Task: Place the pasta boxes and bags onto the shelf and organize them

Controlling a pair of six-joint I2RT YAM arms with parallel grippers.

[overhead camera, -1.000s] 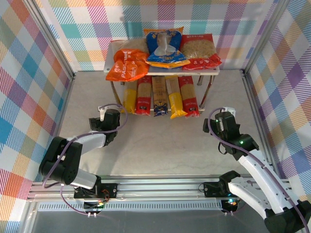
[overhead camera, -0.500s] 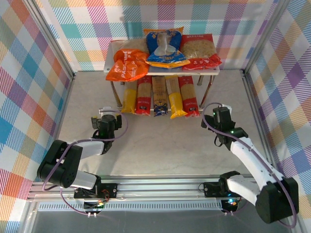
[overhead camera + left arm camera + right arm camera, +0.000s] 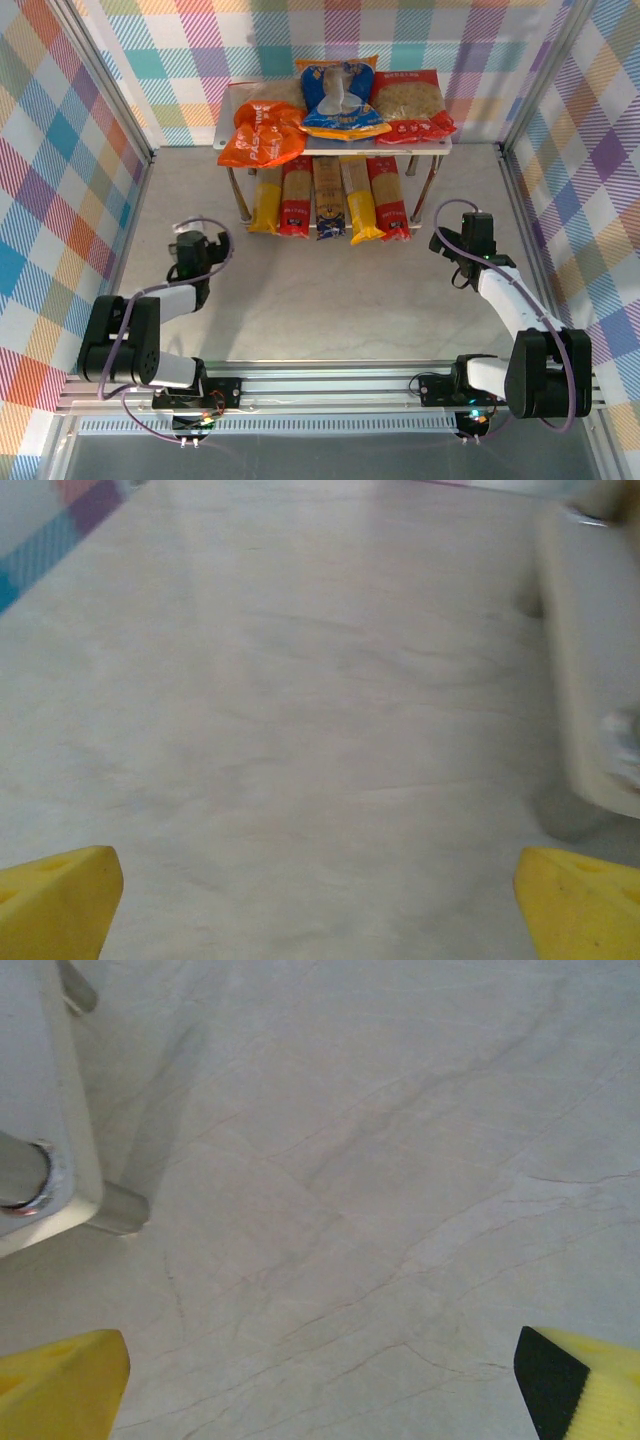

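The pale, veined stone-look tabletop [image 3: 330,290] lies bare between the arms. At its far side stands the shelf [image 3: 425,147], a light grey metal rack on thin steel legs, and it carries all the pasta.

On its upper tier sit the three crinkly plastic bags, all wide and pillow-shaped. The orange bag [image 3: 260,135] is on the left and slumps over the front edge. The blue bag [image 3: 343,100] is in the middle and the red bag [image 3: 410,105] on the right.

Below them the five narrow packs lie side by side, with their long axes running front to back and their near ends poking out toward the arms. They run yellow [image 3: 267,200], red [image 3: 296,197], tan [image 3: 328,197], yellow [image 3: 360,205], red [image 3: 388,197].

The left pincer [image 3: 190,248] and the right pincer [image 3: 477,230] sit low over the tabletop, to either side of the shelf and nearer the bases. The shelf lies ahead and inward of each. Both gape wide and hold nothing, with only stone between the yellow fingertips [image 3: 60,895].

The shelving looks complete. If any tidying remains, it is probably the overhanging orange bag, which is nearer the left arm.
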